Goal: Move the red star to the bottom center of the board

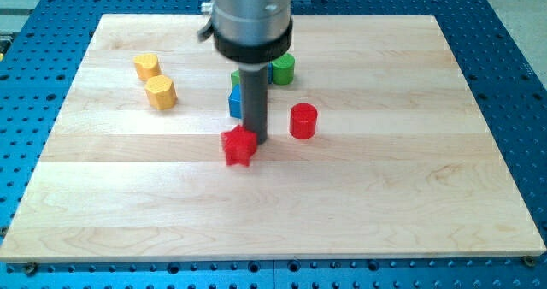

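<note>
Red star (239, 145) sits on the pale wooden board (359, 212), roughly at the board's middle and a little toward the view's left, with a wide stretch of bare wood between it and the board's bottom edge. It serves as the landmark for the rest. My tip (255, 143) stands at the star's upper-right corner, touching it or very nearly so; the rod rises straight up from there into the grey arm housing at the view's top. No jaws or fingers exist on this rod, so nothing is clamped: the tip merely rests against the star's side.

Right of the star and slightly farther back stands a red cylinder (302, 120), apart from it. Behind the star, just left of the rod, a blue block (234, 102) shows partly, its shape hidden by the rod. A green block (235, 79) peeks out directly behind the blue one, mostly covered. Farther back and right of the rod sits a green cylinder (283, 68). Well to the star's upper left lie two yellow blocks: a yellow hexagonal block (160, 92) and, beyond it, a yellow heart-shaped block, close to each other.
</note>
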Tool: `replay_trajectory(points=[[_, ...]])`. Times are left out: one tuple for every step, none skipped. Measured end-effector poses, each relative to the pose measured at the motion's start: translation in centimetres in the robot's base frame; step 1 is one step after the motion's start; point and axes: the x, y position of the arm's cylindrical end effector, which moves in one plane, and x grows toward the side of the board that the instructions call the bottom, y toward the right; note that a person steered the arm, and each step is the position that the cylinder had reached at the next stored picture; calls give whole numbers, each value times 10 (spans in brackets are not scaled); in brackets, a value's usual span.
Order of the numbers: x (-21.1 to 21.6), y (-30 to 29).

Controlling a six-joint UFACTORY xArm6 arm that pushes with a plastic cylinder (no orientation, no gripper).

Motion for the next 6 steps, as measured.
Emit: replay_trajectory(points=[[-2,-1],[-15,-27],[4,-39],[57,-16],[67,-4],[65,65]])
